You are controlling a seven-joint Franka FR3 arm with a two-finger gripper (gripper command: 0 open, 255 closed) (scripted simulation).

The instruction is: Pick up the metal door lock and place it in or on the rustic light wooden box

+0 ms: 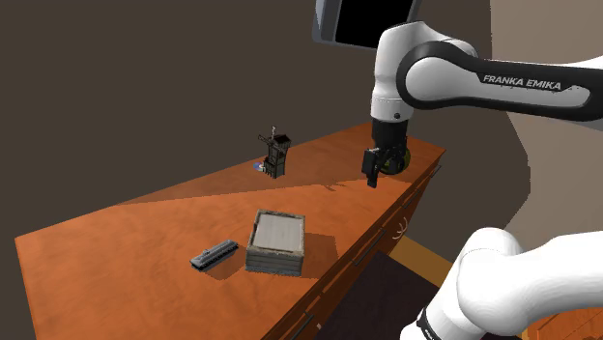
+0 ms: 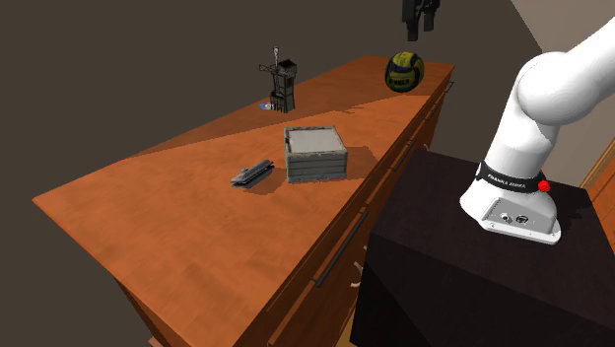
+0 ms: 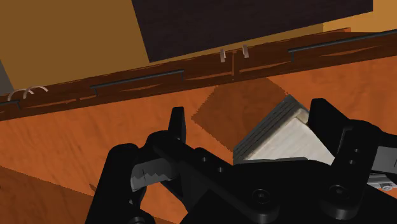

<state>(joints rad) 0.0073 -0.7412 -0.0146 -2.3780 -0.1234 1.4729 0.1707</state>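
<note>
We took the door lock for a stiff, solid piece, probably heavy for its size and slick to the touch, as metal tends to be. It should not bend or break in a firm squeeze, but it could slide out of a light one. It lay flat and low on the counter, so in our judgement the fingers would have to come straight down and close across its narrow width, near the middle of its length, with the tips almost touching the wood. Taken by one end, it would likely tip.

It looked like a long, thin, dark grey bar, lighter along its top face. It was too small for us to make out any bolt or keyhole, so we leave the finer parts unsaid.

The lock lay just beside the box, on its left in the shoulder view, close but not touching it, towards the near edge of the counter. The box was low and square, with grey slatted sides and a pale flat top.

The claw hung above the far right end of the counter, well apart from the lock. Its fingers stood wide apart and held nothing. A green and yellow ball rested on the counter below it, and a dark tower stood at the far edge.
</note>
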